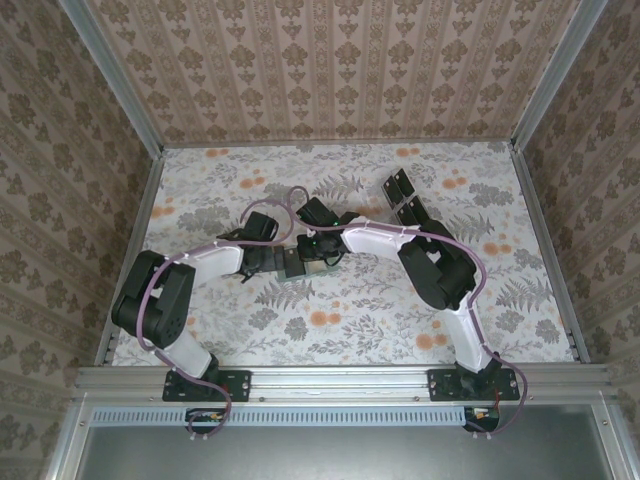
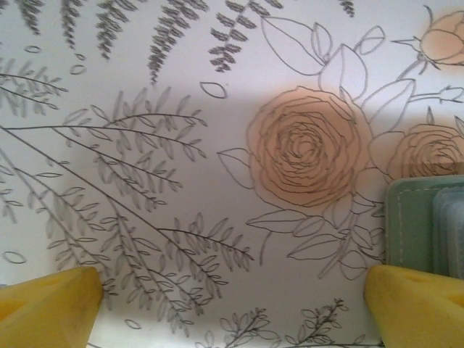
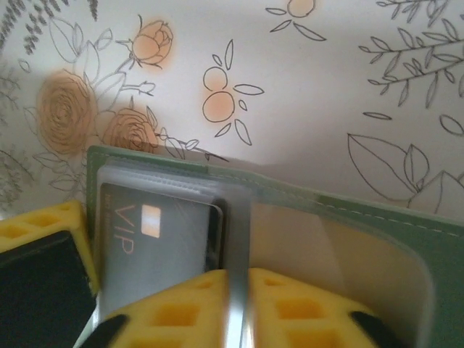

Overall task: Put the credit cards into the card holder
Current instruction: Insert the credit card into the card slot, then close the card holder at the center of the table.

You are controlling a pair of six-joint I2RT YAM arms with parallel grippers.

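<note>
The card holder lies open on the table, sage green with a cream lining and a clear sleeve. A dark credit card marked VIP sits inside the sleeve. My right gripper has its yellow fingers almost together on a thin clear flap of the sleeve that stands edge-on between them. From above, both grippers meet at the card holder. My left gripper is wide open over bare tablecloth, with its right finger beside the card holder's corner. Four more dark credit cards lie at the back right.
A flowered cloth covers the table. Patterned walls and metal rails close it in at the left, back and right. One finger of the left gripper sits against the holder's left edge in the right wrist view.
</note>
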